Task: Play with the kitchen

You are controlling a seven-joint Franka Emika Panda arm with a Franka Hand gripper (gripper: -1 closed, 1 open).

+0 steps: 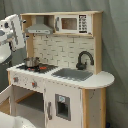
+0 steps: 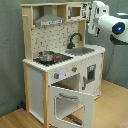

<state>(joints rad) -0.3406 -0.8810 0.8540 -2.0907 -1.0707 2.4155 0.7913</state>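
Kitchen (image 2: 57, 60) stands on the wood floor, filling the middle of both exterior views. Landmark = sink (image 2: 81, 51). Going left to right in the second exterior view: small metal pot (image 2: 46, 56) on the red-ringed stovetop (image 2: 54, 58) left of the sink, grey hood (image 2: 49, 21) above that, oven door (image 2: 70, 102) hanging open below and left of the sink, black faucet (image 2: 75, 38) just behind the sink, microwave (image 2: 75, 10) up above it, then the arm (image 2: 107, 22) high and right of the sink, level with the upper shelf. Tool: open; nothing visibly in it. My read: arm is well clear of everything, so no contact step started yet. Nearest target from there is the microwave or the faucet. To do it well: come in from the open front, not across the side panel next to the arm; descend slowly toward the sink area; keep clear of the faucet arch; stay off the open oven door, which sticks out low. Light toy, so push gently or it may shift.
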